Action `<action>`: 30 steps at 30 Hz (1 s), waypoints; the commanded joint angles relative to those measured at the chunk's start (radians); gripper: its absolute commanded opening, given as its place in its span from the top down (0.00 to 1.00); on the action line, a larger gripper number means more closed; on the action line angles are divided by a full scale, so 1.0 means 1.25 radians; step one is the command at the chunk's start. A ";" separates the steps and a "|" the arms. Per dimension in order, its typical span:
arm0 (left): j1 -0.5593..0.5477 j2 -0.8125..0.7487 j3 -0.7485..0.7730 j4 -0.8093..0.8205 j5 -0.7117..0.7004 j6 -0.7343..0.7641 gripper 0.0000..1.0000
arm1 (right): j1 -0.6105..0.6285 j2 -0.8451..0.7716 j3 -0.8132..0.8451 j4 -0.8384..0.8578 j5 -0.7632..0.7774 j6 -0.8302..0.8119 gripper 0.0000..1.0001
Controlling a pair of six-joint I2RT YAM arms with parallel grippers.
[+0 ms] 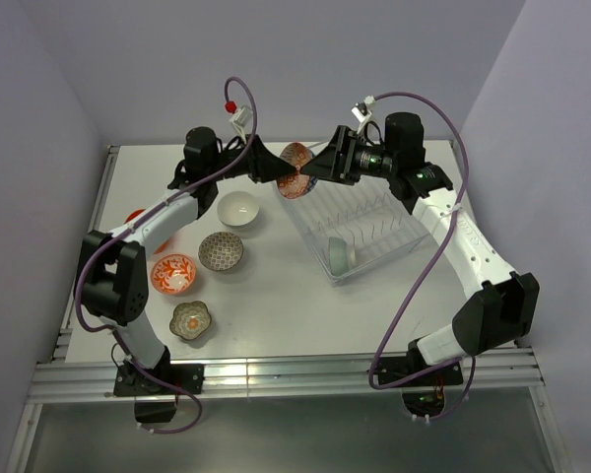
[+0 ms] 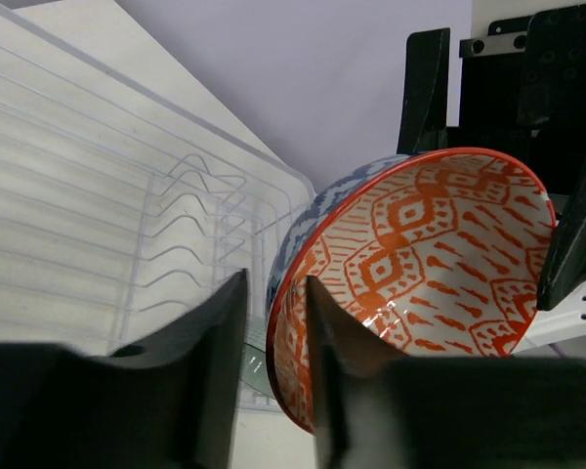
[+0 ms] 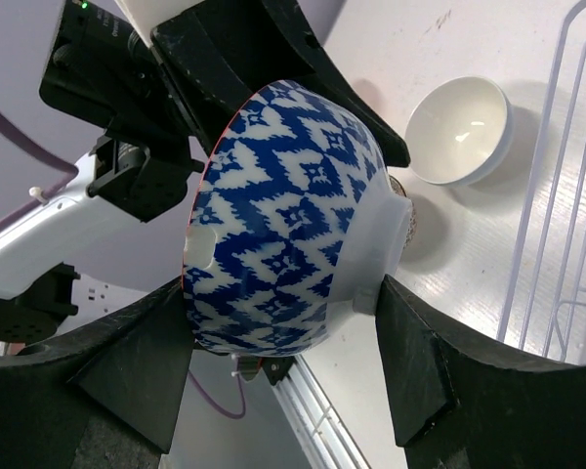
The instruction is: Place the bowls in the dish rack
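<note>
The orange-white patterned bowl [image 1: 296, 169], blue-patterned outside [image 3: 283, 215], hangs in the air over the far left corner of the clear dish rack [image 1: 360, 222]. My right gripper [image 3: 283, 288] spans it from rim to foot, with both fingers touching it. My left gripper [image 2: 275, 293] straddles its rim, one finger inside the bowl [image 2: 420, 254]. A small gap shows between the outer finger and the bowl wall. A pale teal bowl [image 1: 339, 254] stands in the rack's near end. The white [image 1: 239, 208], grey-patterned [image 1: 221, 250], red-pink patterned [image 1: 173, 274] and olive flower-shaped [image 1: 191, 320] bowls sit on the table's left side.
A plain orange-red bowl [image 1: 138, 217] is mostly hidden behind my left arm. The white bowl [image 3: 459, 132] lies just left of the rack's wires [image 3: 566, 195]. The rack's prongs [image 2: 176, 195] lie below the held bowl. Purple cables loop over both arms.
</note>
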 commanded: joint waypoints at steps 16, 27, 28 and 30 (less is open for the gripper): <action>0.037 -0.096 -0.011 -0.175 -0.013 0.205 0.09 | -0.106 -0.112 -0.005 -0.261 0.046 -0.270 1.00; 0.048 -0.125 0.015 -0.360 -0.069 0.333 0.01 | -0.124 -0.192 -0.069 -0.471 0.325 -0.486 1.00; 0.048 -0.128 0.010 -0.356 -0.070 0.332 0.01 | -0.125 -0.189 -0.073 -0.475 0.338 -0.496 1.00; 0.048 -0.142 -0.016 -0.316 -0.069 0.323 0.01 | -0.123 -0.183 -0.099 -0.469 0.358 -0.525 1.00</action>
